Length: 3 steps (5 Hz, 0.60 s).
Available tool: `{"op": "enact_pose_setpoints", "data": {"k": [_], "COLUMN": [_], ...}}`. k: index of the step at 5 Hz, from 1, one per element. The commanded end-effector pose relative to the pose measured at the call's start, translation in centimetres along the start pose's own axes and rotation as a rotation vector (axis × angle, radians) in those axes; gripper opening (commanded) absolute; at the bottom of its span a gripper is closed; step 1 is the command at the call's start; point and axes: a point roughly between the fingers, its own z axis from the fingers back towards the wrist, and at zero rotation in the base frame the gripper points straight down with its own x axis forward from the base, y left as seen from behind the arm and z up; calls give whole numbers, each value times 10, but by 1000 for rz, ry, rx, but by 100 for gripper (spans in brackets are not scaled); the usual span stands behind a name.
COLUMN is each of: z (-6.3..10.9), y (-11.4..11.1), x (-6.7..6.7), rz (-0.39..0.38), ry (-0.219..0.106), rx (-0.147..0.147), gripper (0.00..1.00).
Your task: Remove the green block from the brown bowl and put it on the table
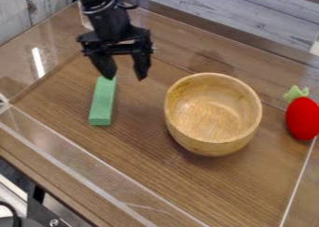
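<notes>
**Open tool above the green block, block out on the desk**

The tool [126, 72] hung in the upper left of the frame, open, its two tips spread apart with nothing gripped between them. The black arm [103, 7] reached in from the top edge, left of centre, and pointed down the frame, leaning slightly to the right on the way to its tips. The left tip ended close to the upper end of the green block [101, 102]; whether the two touched could not be told.

The green block lay flat on the desk [149, 189], left of centre, its long side running nearly up and down the frame with a slight tilt. It was outside the brown bowl [214, 114], well to its left. The bowl sat upright right of centre, with nothing visible inside. Farther out, near the right edge, lay the red strawberry-like toy [301, 118], its green leaves toward the top.

Counted: one arm, one tool with two tips, one green block, one brown bowl, one red toy, one desk.
</notes>
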Motion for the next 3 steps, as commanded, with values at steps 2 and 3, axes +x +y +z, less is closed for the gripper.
{"op": "enact_pose_setpoints", "data": {"k": [2,3], "z": [25,22], "y": [-1,-2], "x": [16,27], "rz": [-66,-94], "ry": [-95,-103], "rx": [44,62], "gripper": [100,100]}}
